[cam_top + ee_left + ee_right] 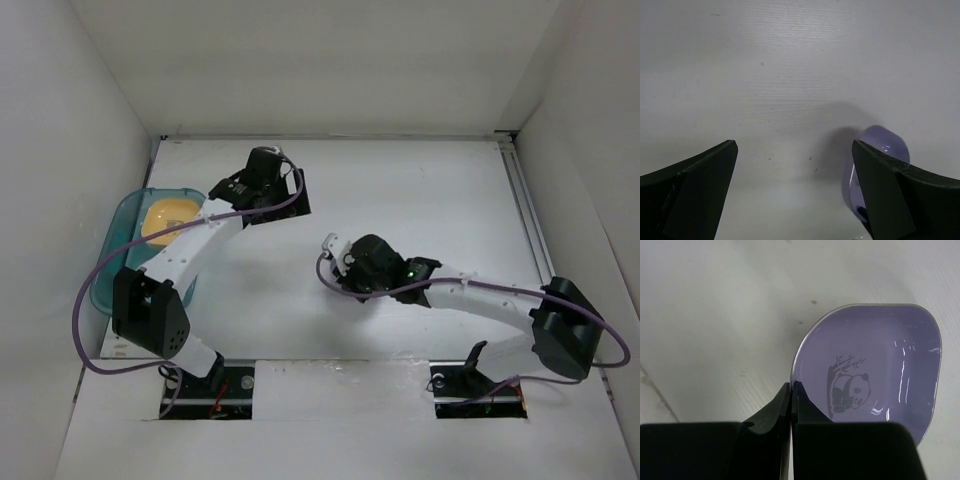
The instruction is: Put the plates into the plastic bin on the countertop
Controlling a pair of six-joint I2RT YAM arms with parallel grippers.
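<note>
right claw pinches the purple plate by its rim

the right gripper (791, 390) has its two fingers pressed together on the near left edge of the purple plate (880, 355) – the thin rim runs straight into the seam between them. the plate faces the wrist camera, its glossy inside showing a panda mark (847, 385) at the centre. from above, this gripper sits near the middle of the countertop (420, 200), and the plate itself is hidden under the wrist there.

the left gripper (794, 150) has its fingers spread wide with nothing between them, only bare white surface. in its wrist view a purple plate peeks out from behind one finger, standing steeply and throwing a shadow beside it.

the plastic bin (120, 225) lies at the left side of the countertop, against the white walls (60, 150) – well apart from the right gripper. a yellow-orange plate (168, 218) lies inside it, toward its far end. the left arm crosses over the bin's right side, and its gripper sits just past the bin's far right corner.
</note>
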